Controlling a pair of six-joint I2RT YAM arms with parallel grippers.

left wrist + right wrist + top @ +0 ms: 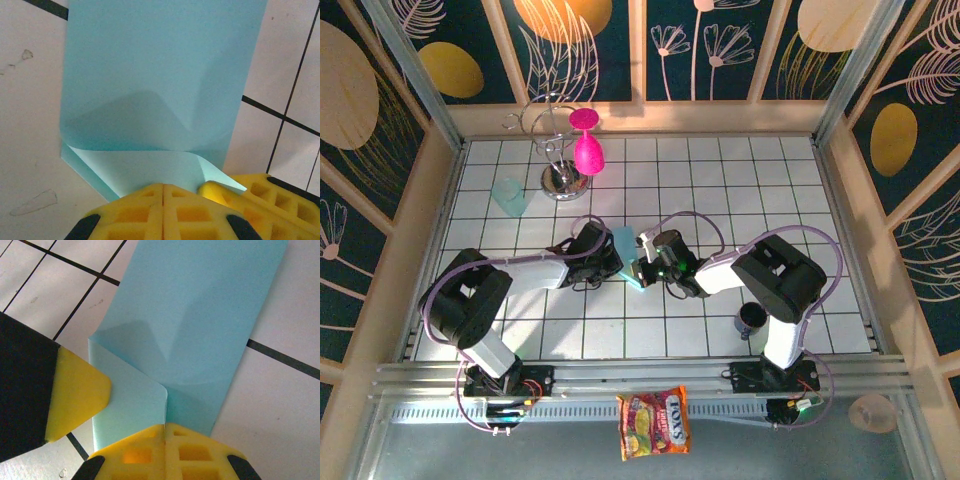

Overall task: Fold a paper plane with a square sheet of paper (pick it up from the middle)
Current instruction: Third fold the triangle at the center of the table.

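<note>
Near right, a dark cup [752, 320] stands on the tabletop [740, 190]; I cannot tell what it holds. At mid-table the left end effector [163, 192] and right end effector [165, 432] are each clenched on a curled near flap of the square sheet of paper [160, 75]. This looks like corner folding, and the next move calls for pressing the flaps flat. Far left, the pale-teal cup [510, 197] looks empty.

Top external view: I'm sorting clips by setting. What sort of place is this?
Probably a robot test cell: a grid-tiled table, decorated wall panels, and a left arm and right arm bolted to a rail.
</note>
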